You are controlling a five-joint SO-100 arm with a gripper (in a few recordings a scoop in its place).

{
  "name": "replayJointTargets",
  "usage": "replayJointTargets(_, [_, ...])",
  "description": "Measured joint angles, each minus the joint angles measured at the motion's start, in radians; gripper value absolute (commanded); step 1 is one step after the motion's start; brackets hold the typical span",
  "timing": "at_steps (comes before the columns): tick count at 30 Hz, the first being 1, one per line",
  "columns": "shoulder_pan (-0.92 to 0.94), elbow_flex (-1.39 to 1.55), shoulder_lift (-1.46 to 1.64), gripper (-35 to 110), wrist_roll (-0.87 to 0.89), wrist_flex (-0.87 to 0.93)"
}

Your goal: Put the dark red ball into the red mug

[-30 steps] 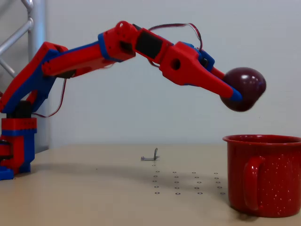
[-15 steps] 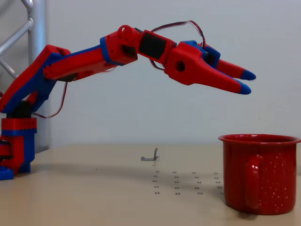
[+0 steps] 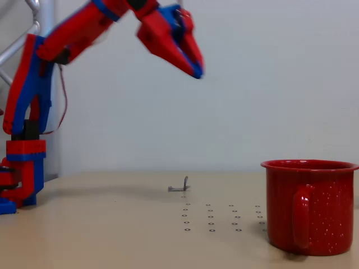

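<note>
The red mug [image 3: 311, 207] stands on the beige table at the lower right of the fixed view, its handle [image 3: 300, 216] facing the camera. The dark red ball is hidden from sight. My red-and-blue gripper [image 3: 196, 70] hangs high at the upper middle-left, far above and to the left of the mug. It points down and right, slightly blurred. Its fingertips meet with nothing between them.
The arm's base [image 3: 19, 174] stands at the left table edge beside a metal frame [image 3: 25, 33]. A small metal clip [image 3: 179, 187] lies mid-table, with a grid of small dots [image 3: 221, 218] in front of it. A plain wall closes the back.
One second ago the gripper held the ball above the mug. Half a second ago it was open and empty there. Since then the arm has swung up and left, away from the mug.
</note>
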Motion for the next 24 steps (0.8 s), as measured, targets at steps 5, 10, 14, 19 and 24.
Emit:
replayJointTargets(5, [0.003,0.463,0.272,-2,0.115,-0.025])
replayJointTargets(10, [0.038,1.115,0.732,-2,0.215,-0.328])
replayJointTargets(14, [0.032,1.641,1.104,-2,0.41,-0.6])
replayJointTargets(19, [0.017,1.991,1.414,-2,0.583,-0.641])
replayJointTargets(24, [-0.021,2.385,1.881,-2,0.798,-0.374])
